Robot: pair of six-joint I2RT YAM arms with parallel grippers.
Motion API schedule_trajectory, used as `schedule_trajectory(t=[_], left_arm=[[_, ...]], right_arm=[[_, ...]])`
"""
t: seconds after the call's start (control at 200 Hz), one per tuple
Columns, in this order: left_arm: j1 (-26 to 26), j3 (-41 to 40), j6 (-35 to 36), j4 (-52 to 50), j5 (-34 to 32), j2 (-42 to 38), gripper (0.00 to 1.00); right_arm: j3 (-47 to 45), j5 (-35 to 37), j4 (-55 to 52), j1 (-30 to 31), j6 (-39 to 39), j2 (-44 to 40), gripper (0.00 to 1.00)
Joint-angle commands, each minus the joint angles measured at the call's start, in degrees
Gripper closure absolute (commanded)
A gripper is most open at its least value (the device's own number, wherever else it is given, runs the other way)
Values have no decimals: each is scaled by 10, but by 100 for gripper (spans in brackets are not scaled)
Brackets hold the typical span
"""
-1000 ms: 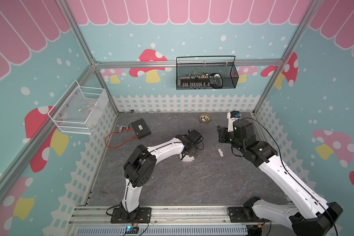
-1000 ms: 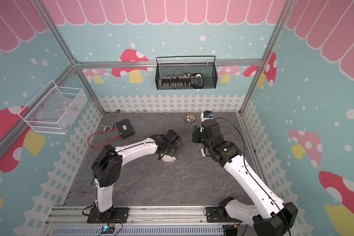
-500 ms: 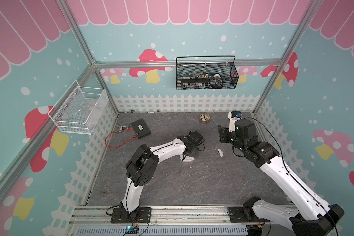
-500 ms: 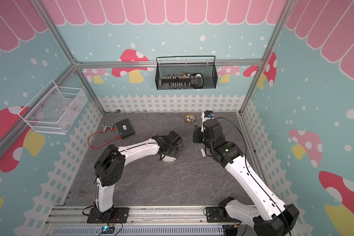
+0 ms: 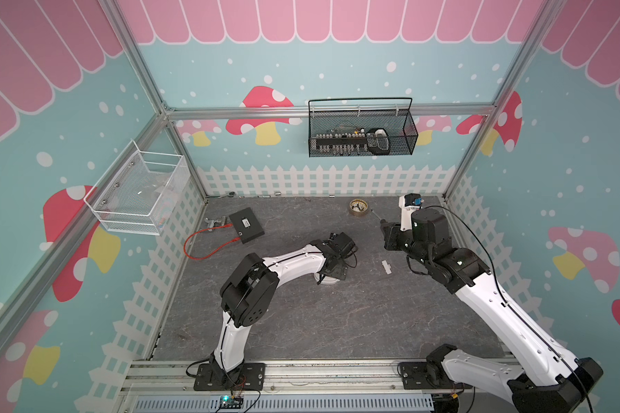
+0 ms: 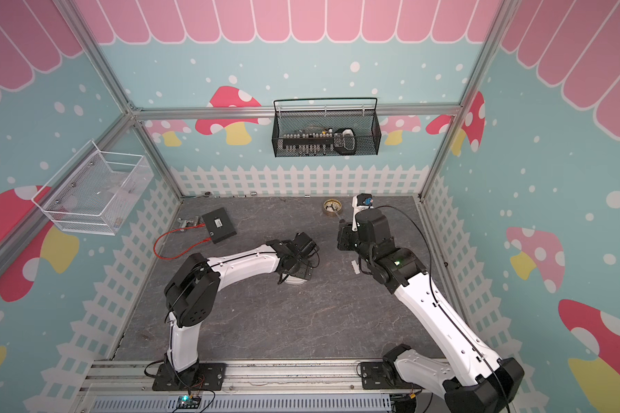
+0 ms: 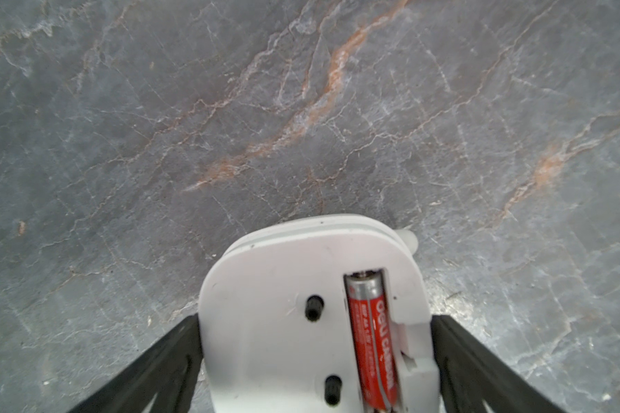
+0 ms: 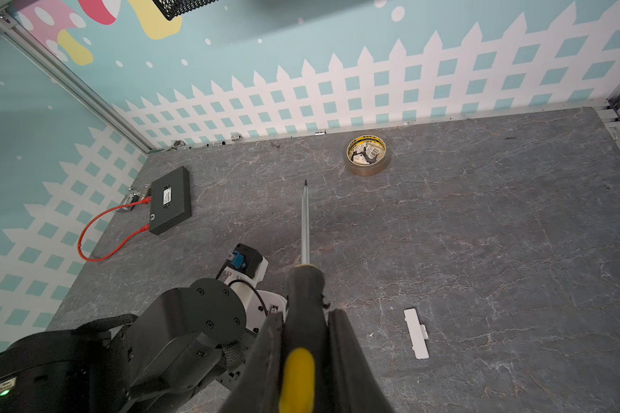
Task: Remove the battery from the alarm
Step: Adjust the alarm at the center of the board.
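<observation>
The white alarm point(image 7: 276, 321) lies back-up on the grey table, mostly under my left wrist in both top views point(image 5: 328, 282) point(image 6: 294, 281). Its recess is uncovered and the red-orange battery point(image 7: 371, 339) sits in it. My left gripper point(image 7: 315, 318) is open wide, with one black finger close along each side of the alarm. My right gripper point(image 8: 306, 316), off to the right and above the table point(image 5: 387, 232), is shut on the black-and-yellow handle of a screwdriver point(image 8: 305, 221). The screwdriver's shaft points toward the back wall.
A small white cover plate point(image 5: 386, 267) point(image 8: 416, 332) lies on the table between the arms. A round brass-coloured disc point(image 5: 358, 207) sits near the back. A black box point(image 5: 246, 225) with a red cable lies at the back left. Wire baskets hang on the walls.
My left arm has shifted slightly over the alarm. The right arm with the screwdriver has barely moved.
</observation>
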Motion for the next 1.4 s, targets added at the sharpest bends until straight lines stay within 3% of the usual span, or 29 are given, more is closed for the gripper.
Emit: schedule_trajectory(t=[0.0,0.826,1.051,1.391], left_arm=[[-8,4,23,-20,15,16,1],[-8,-63,411,5,95,-34,3],[-16,-121,456,64,75,-77,1],[-19,-138,464,124,49,-159,1]], right_arm=[[8,-7,10,-6,-3,-16,100],[-14,-25,16,-6,-1,-40,100],[-13,-30,16,-6,0,-41,100],[-8,-32,16,-6,1,-40,100]])
